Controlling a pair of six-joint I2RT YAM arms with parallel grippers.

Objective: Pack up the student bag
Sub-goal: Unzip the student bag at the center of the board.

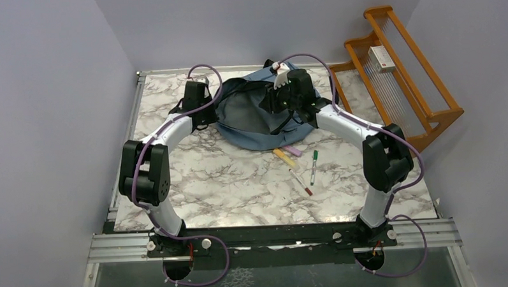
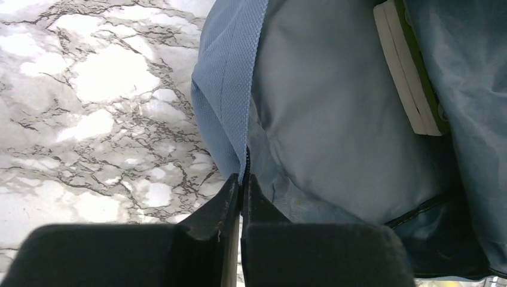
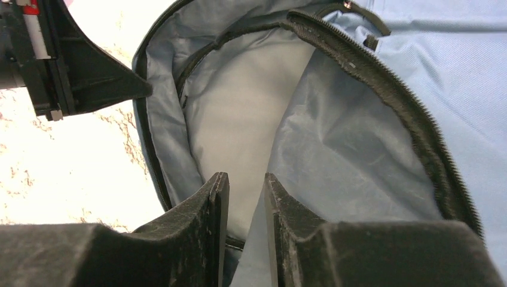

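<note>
Bag (image 1: 257, 134) lies open at 12 o'clock on the table (image 1: 240, 176). My left gripper (image 2: 241, 179) is pinched tight on its 9 o'clock rim. Right gripper (image 3: 246, 182): fingers narrowly apart, lining between them, grip unclear.

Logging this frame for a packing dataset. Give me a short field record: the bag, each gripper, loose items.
bag: student bag on the marble table, main compartment unzipped and open
inside: green-covered pad against the grey lining
left gripper: shut on the bag's zipper edge
right gripper: at the opening, jaws narrowly apart, lining between them; grip unclear
unpacked: four pens and markers on the table in front of the bag
aside: wooden rack to the right of the table
</note>
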